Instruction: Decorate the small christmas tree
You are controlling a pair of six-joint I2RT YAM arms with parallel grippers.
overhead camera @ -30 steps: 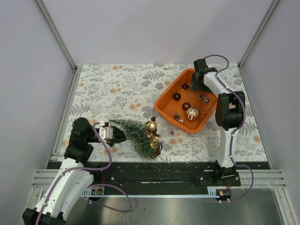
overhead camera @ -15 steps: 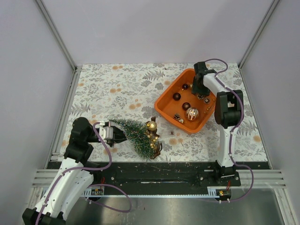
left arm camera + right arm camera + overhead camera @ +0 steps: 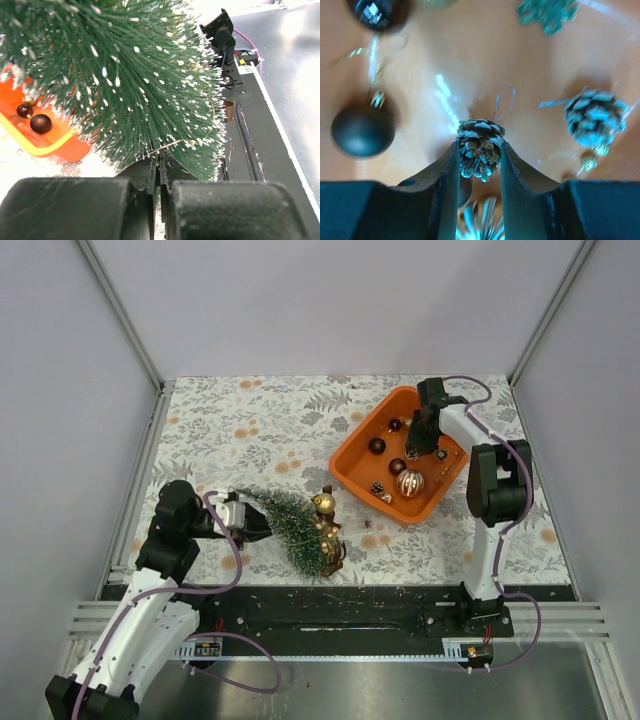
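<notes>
Nearest us, the left gripper (image 3: pixel 252 528) is clenched tight against the tree (image 3: pixel 295 530). Its wrist view shows frosted bristles springing straight out from between the closed fingers (image 3: pixel 135 175), so we judge that it has pinched the tree. The tree leans over the table (image 3: pixel 250 430), with its narrow top toward the left arm and its wide end toward the near edge. We read this hold as an anchor: one arm steadies the tree so the other can hang things on it without pushing it away.

Just beside the tree, on the side facing the tub (image 3: pixel 350 462), sit some gold baubles (image 3: pixel 323 510), touching or nearly touching the branches. We cannot tell whether they hang from the tree or only lean against it.

Farther back, the tub holds the spare ornaments, gathered within the right arm's reach. The right gripper (image 3: pixel 417 443) reaches down into it, and its fingers (image 3: pixel 449 175) press both flanks of a pine cone (image 3: pixel 480 142), so it is grasping the cone. The cone's hanging loop (image 3: pixel 504 102) points away from the fingers and stays free, which we think suits hooking it over a branch. The cone looks to be sitting on the tub floor. A dark bauble (image 3: pixel 362 129) and a second cone (image 3: pixel 594 117) lie near it but apart, clear of the grip.
</notes>
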